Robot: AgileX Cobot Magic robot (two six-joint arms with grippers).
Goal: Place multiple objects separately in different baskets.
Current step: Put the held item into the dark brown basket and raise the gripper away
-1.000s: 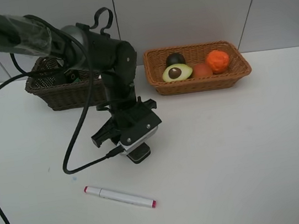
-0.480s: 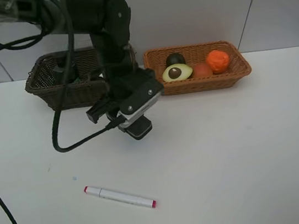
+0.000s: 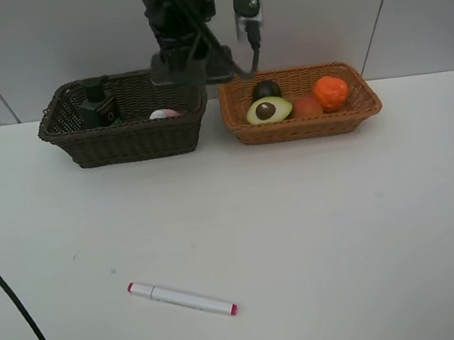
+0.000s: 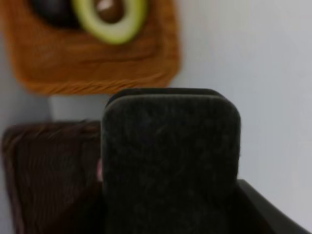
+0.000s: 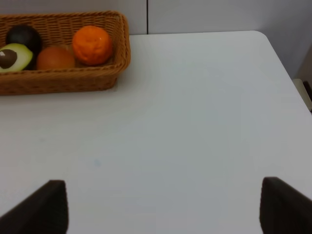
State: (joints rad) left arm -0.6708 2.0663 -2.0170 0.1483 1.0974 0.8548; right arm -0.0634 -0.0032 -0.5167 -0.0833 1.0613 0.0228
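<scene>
Left wrist: left gripper (image 4: 170, 200) grips black eraser block (image 4: 170, 146); right gripper (image 5: 165, 207) spread wide

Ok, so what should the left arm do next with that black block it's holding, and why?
Probably lower it a little into the dark basket and open the jaws. The left gripper is clamped on the eraser block above that basket's end, where the pump bottle and pink bottle already lie. The tan basket beside it holds only fruit.
</scene>
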